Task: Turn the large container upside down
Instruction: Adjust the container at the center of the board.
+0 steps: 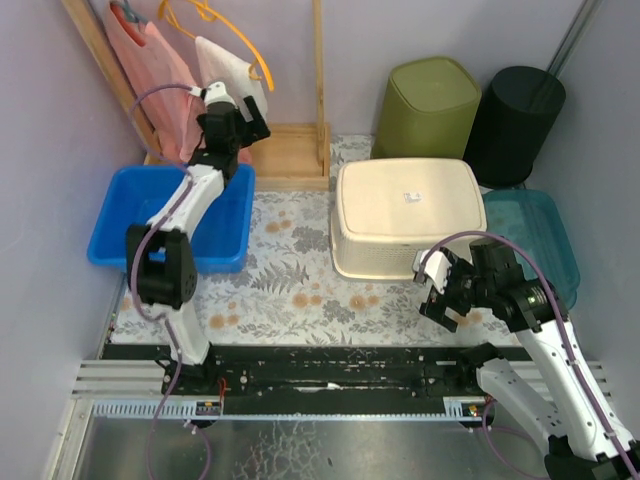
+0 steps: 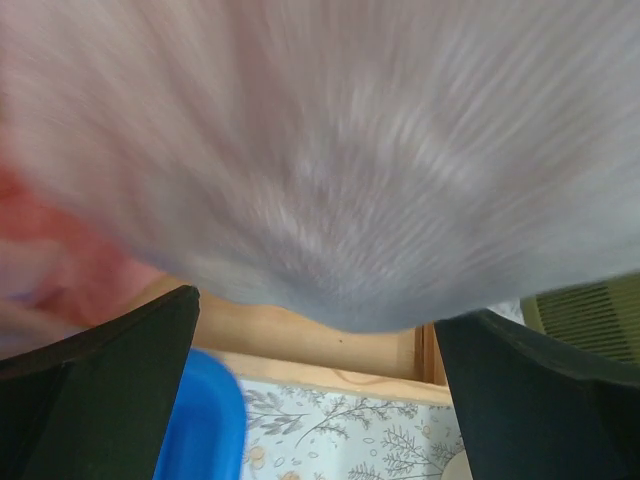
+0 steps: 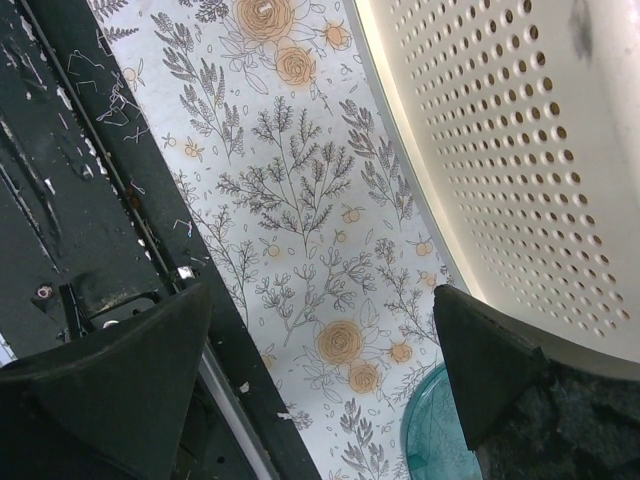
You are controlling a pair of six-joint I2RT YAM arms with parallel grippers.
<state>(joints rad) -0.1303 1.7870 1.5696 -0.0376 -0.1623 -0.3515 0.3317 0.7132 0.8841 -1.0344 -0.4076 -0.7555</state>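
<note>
The large cream perforated container [image 1: 405,215] stands mid-table with its flat base facing up, a small label on it. Its holed wall fills the upper right of the right wrist view [image 3: 520,130]. My right gripper [image 1: 440,290] is open and empty just in front of the container's near right corner, above the floral mat [image 3: 320,390]. My left gripper [image 1: 245,125] is raised at the back left, above the blue bin [image 1: 170,215] and close to the hanging clothes. It is open and empty [image 2: 315,400], with blurred pale cloth [image 2: 330,150] filling most of its view.
A wooden clothes rack [image 1: 290,150] with pink and white garments stands at the back left. An olive bin [image 1: 430,100] and a black bin [image 1: 515,110] stand behind the container. A teal tub [image 1: 535,240] lies to its right. A black rail [image 1: 330,370] runs along the near edge.
</note>
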